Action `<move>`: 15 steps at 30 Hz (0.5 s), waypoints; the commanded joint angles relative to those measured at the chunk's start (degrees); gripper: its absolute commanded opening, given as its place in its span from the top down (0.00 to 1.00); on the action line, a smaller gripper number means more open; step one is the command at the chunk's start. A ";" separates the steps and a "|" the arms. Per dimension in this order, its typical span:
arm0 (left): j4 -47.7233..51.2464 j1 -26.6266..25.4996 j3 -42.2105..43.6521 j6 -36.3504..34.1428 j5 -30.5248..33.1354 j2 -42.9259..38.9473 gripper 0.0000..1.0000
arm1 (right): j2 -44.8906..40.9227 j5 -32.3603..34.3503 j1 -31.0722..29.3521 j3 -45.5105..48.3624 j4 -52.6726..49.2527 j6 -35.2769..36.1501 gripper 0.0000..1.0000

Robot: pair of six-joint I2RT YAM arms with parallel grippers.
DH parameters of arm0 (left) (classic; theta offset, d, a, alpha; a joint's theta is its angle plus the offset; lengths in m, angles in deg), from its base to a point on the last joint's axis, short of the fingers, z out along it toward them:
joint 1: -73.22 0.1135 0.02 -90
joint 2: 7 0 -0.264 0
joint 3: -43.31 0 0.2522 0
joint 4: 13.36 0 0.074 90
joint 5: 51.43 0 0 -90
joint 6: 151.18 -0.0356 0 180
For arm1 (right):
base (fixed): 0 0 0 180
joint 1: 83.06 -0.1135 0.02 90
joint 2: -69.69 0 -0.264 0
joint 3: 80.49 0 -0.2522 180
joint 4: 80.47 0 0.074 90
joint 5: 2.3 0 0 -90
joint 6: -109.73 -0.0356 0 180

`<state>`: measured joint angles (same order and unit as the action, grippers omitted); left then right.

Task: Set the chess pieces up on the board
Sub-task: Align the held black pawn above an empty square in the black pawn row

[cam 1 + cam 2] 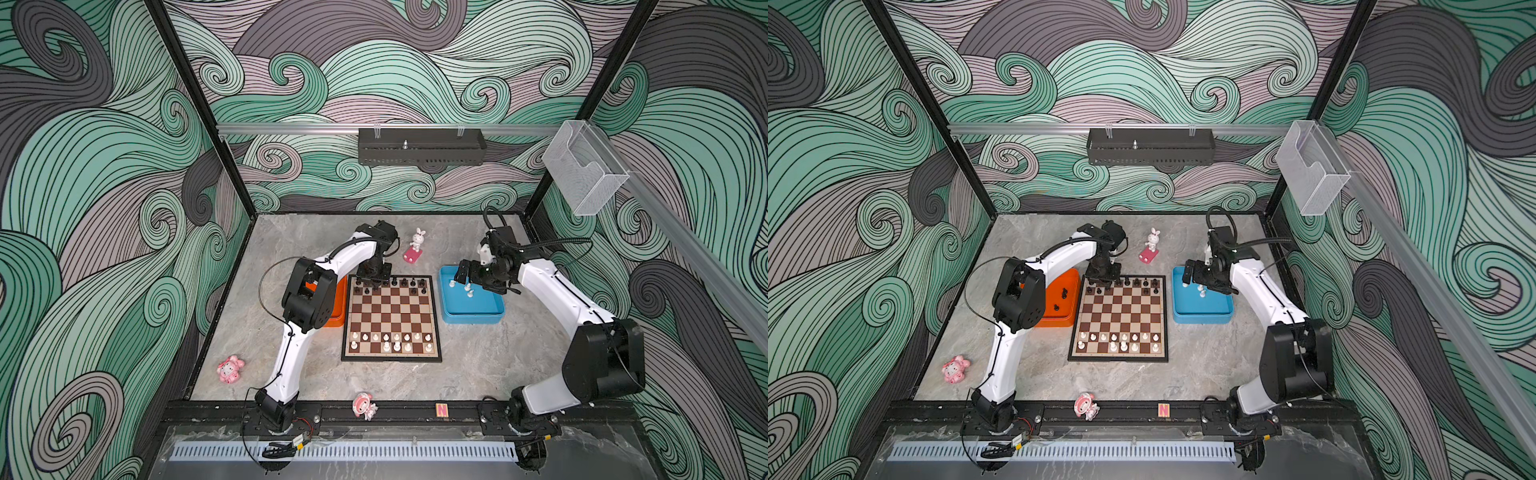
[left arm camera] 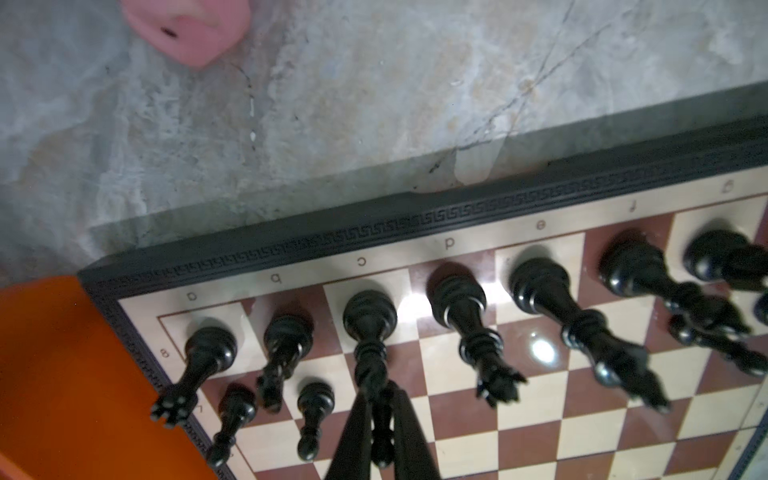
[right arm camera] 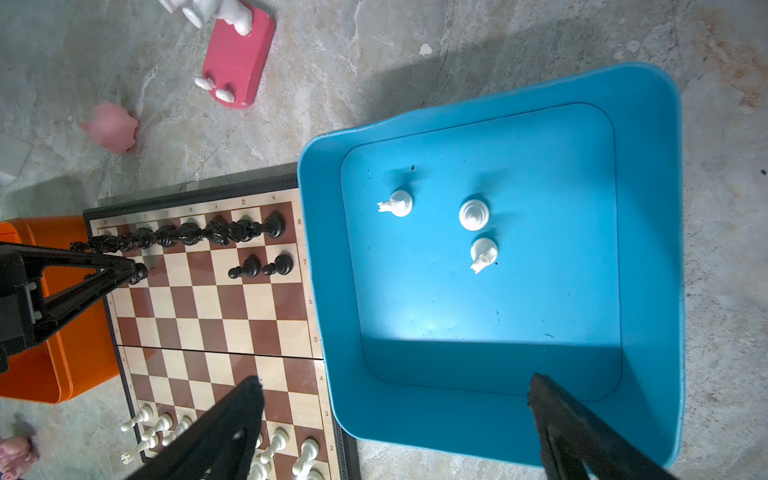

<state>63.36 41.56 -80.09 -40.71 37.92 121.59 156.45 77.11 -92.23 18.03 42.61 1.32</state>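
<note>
- Closest to the lens in both top views, a slotted grey strip (image 1: 345, 451) runs along the bottom of the frame. The two arm bases sit just above it, and a pink toy figurine (image 1: 365, 406) rests on the black front rail between them.
- Lying flat at the centre of the grey marbled tabletop (image 1: 478, 370) is the board (image 1: 390, 316). An orange tray (image 1: 1059, 322) sits just beside its left edge and a blue tray (image 1: 473, 319) near its right edge.
- In the top views, black pieces (image 1: 404, 283) line the board's upper edge. White pieces (image 1: 386, 337) stand in the two rows along its lower edge.
- Over the board's upper left corner, the left end effector (image 2: 380, 399) has its fingers pinched narrow on a black pawn (image 2: 382, 436). The pawn is held upright over the second row, just in front of a black bishop (image 2: 368, 320). Whether the pawn's base touches its square cannot be told.
- Right of centre in the frame, the right end effector (image 3: 395, 378) hangs over the blue tray with its jaws spread wide.
- On the blue tray's floor stand three loose white pieces (image 3: 473, 214), each apart from the others.
- Inside the orange tray lie a few loose black pieces (image 1: 1064, 293).
- Above the board's upper right corner stands a white rabbit figure (image 1: 417, 243) on a pink base. Another pink figurine (image 1: 230, 369) lies at the tabletop's lower left.
</note>
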 commanded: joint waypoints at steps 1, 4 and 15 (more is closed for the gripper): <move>0.09 -0.33 -1.97 1.05 0.03 1.02 0.88 | -0.98 -0.48 0.51 0.66 0.00 0.48 0.00; 0.06 -0.33 -1.95 1.05 -0.14 0.99 0.87 | -0.89 -0.58 0.49 0.66 -0.02 0.40 0.00; -0.22 -0.34 -2.06 1.39 -1.11 1.08 0.84 | -0.95 -0.73 0.56 0.57 0.00 0.48 0.00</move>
<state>63.15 41.56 -80.16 -40.07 37.59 121.92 156.45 76.91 -92.04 18.03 42.70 1.34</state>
